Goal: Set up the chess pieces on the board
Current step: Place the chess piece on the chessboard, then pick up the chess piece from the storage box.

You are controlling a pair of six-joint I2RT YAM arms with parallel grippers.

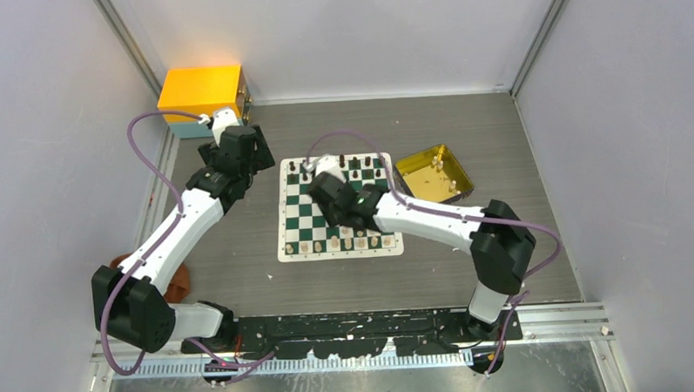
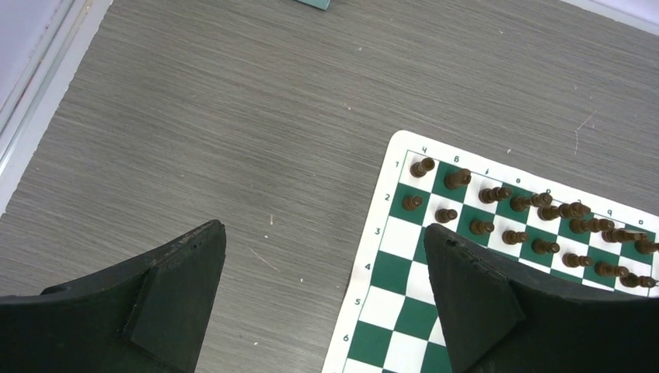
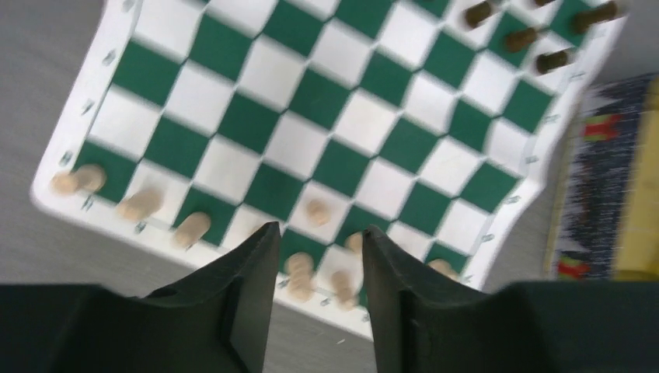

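The board (image 1: 302,217) lies flat in the middle of the table. Dark chess pieces (image 1: 360,169) fill its far rows, and pale ones (image 1: 341,244) stand along its near edge. My right gripper (image 1: 326,186) hovers over the board. In the blurred right wrist view it (image 3: 320,233) is open above the pale pieces (image 3: 299,272), with nothing between its fingers. My left gripper (image 1: 257,155) hangs just off the board's far left corner. In the left wrist view it (image 2: 325,249) is wide open over bare table, beside the board (image 2: 388,272) and the dark pieces (image 2: 513,210).
A gold tray (image 1: 422,186) sits right of the board with a few pale pieces (image 1: 436,162) standing in it. An orange box (image 1: 202,92) is at the back left corner. A reddish-brown object (image 1: 179,280) lies by the left arm. Walls enclose the table.
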